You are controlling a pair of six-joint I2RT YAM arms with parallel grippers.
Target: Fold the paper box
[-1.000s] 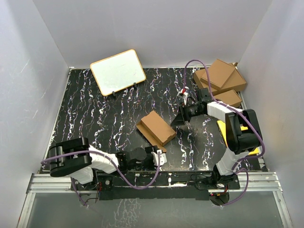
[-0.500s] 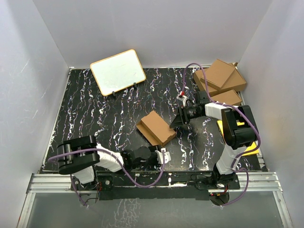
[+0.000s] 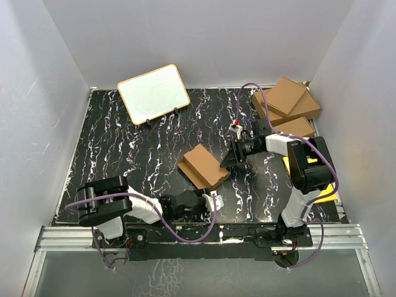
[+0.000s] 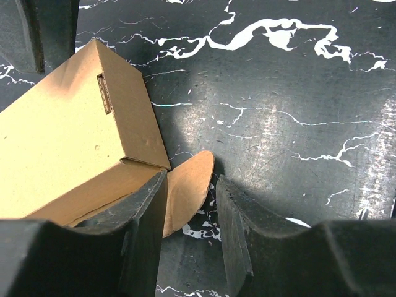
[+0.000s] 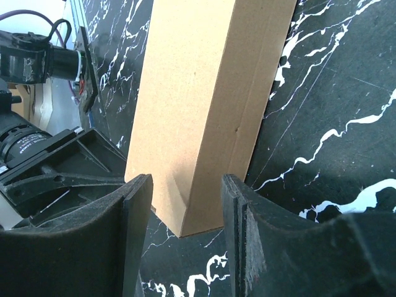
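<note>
Both left gripper (image 4: 190, 179) and right gripper (image 5: 187, 179) flank the paper box (image 3: 205, 166) (flap (image 4: 185, 199) out).

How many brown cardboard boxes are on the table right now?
4: small box mid-table; three larger cartons far right: top carton, lower carton, near carton. More may hide underneath.

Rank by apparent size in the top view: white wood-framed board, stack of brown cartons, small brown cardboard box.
1. White wood-framed board and stack of brown cartons: about alike, too close to rank.
2. Small brown cardboard box: clearly smallest.
</note>
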